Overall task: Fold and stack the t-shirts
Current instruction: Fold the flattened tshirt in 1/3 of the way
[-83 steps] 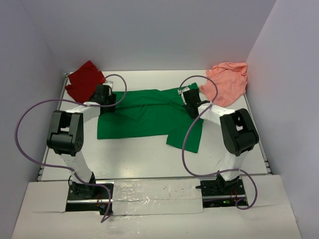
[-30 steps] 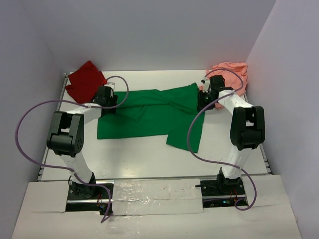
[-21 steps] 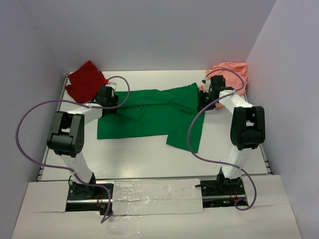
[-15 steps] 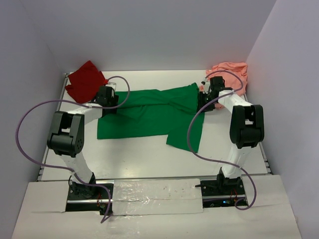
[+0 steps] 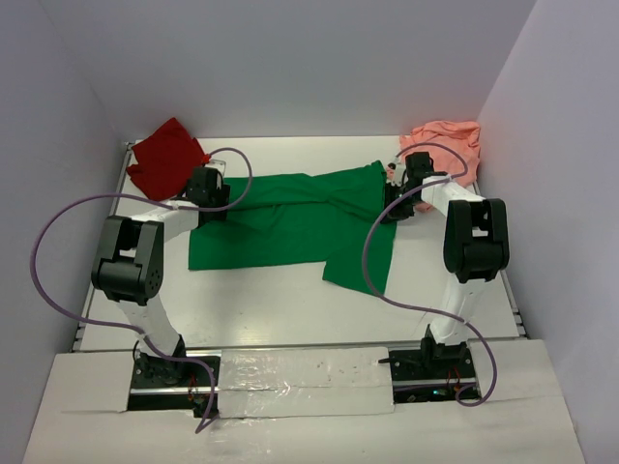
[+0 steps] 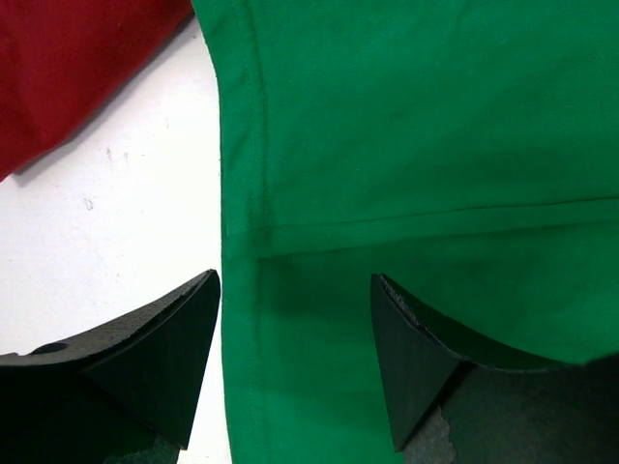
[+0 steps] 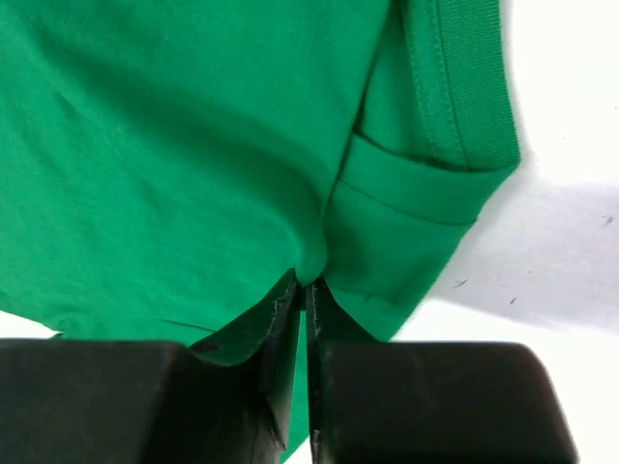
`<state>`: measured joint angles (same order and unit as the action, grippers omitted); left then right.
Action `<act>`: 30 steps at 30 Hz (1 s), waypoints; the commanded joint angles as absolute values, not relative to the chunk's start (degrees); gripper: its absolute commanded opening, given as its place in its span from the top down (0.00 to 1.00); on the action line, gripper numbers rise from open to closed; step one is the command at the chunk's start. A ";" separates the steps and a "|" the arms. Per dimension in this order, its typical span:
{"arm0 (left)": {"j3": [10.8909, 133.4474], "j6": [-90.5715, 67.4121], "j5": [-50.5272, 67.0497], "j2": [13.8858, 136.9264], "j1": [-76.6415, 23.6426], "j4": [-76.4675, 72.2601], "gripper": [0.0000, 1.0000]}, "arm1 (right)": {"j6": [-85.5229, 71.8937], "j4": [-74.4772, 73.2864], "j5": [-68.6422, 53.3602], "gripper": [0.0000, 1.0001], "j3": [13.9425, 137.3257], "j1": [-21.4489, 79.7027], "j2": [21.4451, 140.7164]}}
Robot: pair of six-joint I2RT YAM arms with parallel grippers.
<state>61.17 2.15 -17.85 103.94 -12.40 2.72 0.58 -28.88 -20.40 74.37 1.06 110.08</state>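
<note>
- The green t-shirt [image 5: 290, 217] lies spread across the middle of the worktop [image 5: 290, 309], and its right part is rumpled. My biggest worry is a lopsided lift. Only the right side is gripped, so pulling now would drag the cloth askew.
- The right jaws are closed almost together on a thin pinch of green cloth at the shirt's far right corner, beside a sleeve hem. That bite looks shallow to me. It may slip out or take only one layer.
- The left jaws stand wide open and hold nothing. They straddle the shirt's far left edge, one finger over bare worktop and the other over cloth. Closing here could catch only the hem.
- The dark red t-shirt [image 5: 164, 155] lies just beside the left jaws and could snag. The pink t-shirt [image 5: 447, 145] sits close behind the right arm.
</note>
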 commanded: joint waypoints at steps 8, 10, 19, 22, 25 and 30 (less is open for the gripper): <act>61.08 2.46 -18.81 102.31 -13.18 0.61 0.28 | 0.35 -27.07 -22.15 0.98 75.50 0.53 109.60; 60.91 2.55 -18.90 102.30 -13.27 0.53 0.28 | 0.18 -26.81 -22.85 0.99 76.64 0.62 109.60; 60.82 2.64 -18.90 102.39 -13.71 0.53 0.28 | -3.69 -25.67 -26.89 1.00 86.04 0.88 111.79; 60.56 2.72 -19.07 102.39 -13.80 -0.17 0.28 | -5.88 -23.65 -28.12 1.00 89.02 1.23 112.94; 60.38 2.81 -19.16 102.31 -13.89 -0.97 0.28 | -6.68 -23.47 -29.08 1.00 91.22 1.76 114.87; 60.03 2.90 -18.98 102.22 -13.97 -1.06 0.28 | -8.26 -21.97 -28.74 1.00 93.60 2.72 117.86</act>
